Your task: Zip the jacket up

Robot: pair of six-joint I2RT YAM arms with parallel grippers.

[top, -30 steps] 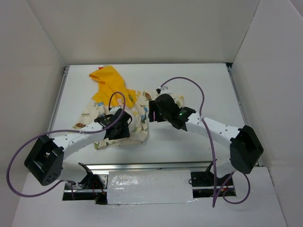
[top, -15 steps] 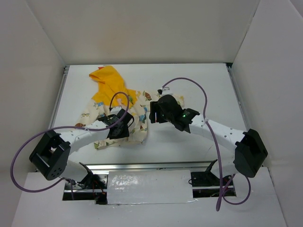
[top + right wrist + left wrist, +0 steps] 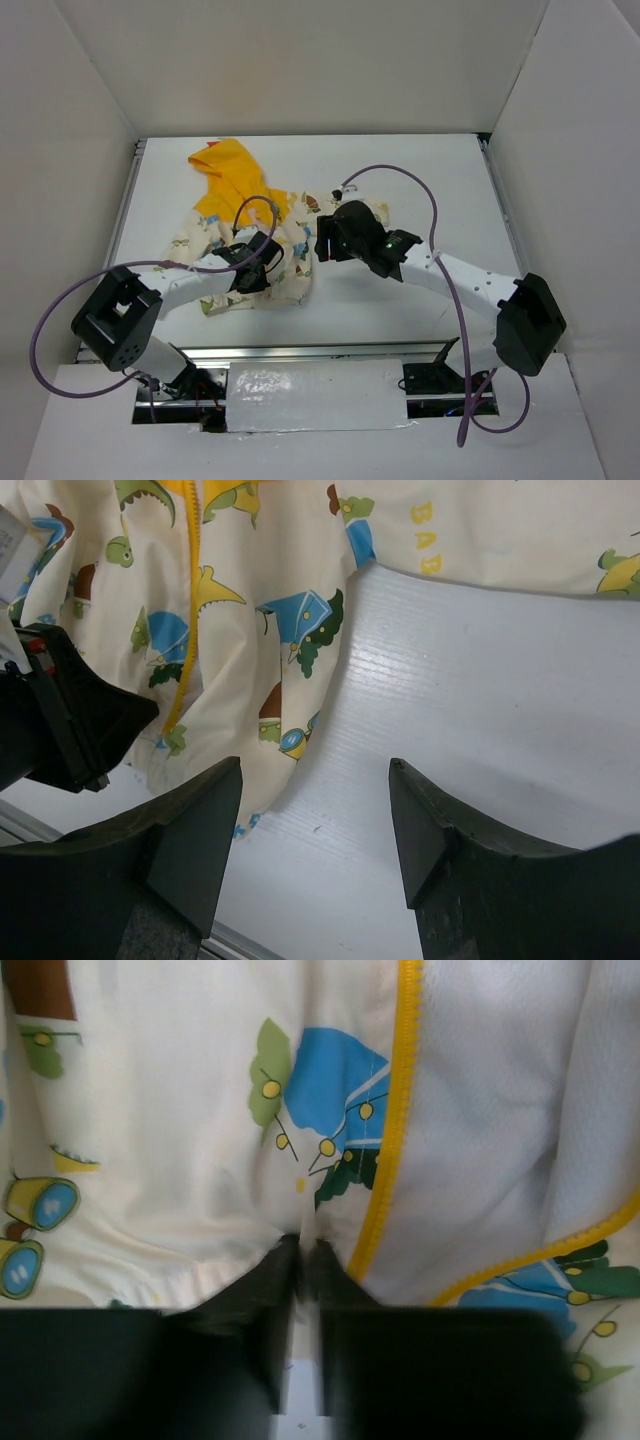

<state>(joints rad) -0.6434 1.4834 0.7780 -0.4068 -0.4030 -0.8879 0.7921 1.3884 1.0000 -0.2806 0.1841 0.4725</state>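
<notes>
Two hands over one jacket [image 3: 293,255]. The jacket lies flat-ish and rumpled on the white table [image 3: 420,180], left of centre. Its yellow hood [image 3: 228,175] points to about 11 o'clock, and the cream printed body runs down toward 6 o'clock, with the hem near the table's front edge.

Left hand [image 3: 303,1255]: in the top view it sits on the lower part of the jacket body. In the left wrist view the fingers are nearly together, clenched on a small fold of cream cloth. The pinch is just at 9 o'clock of the yellow zipper edge [image 3: 395,1110]. That edge runs up toward 12 o'clock, then the white lining shows at 3 o'clock of it. Blue and green prints sit right above the fingertips.

Right hand [image 3: 315,765]: released, fingers wide apart, nothing between them. Bare table shows in the gap, and the jacket's lower edge lies toward 10 o'clock of the gap. In the top view it is at the jacket's 3 o'clock side, close to the front opening. The yellow zipper line shows at 11 o'clock in the right wrist view, and the left hand's black body is at 9 o'clock, on the cloth.

The jacket front looks open, with lining visible beside the zipper edge. Can't make out the slider.
</notes>
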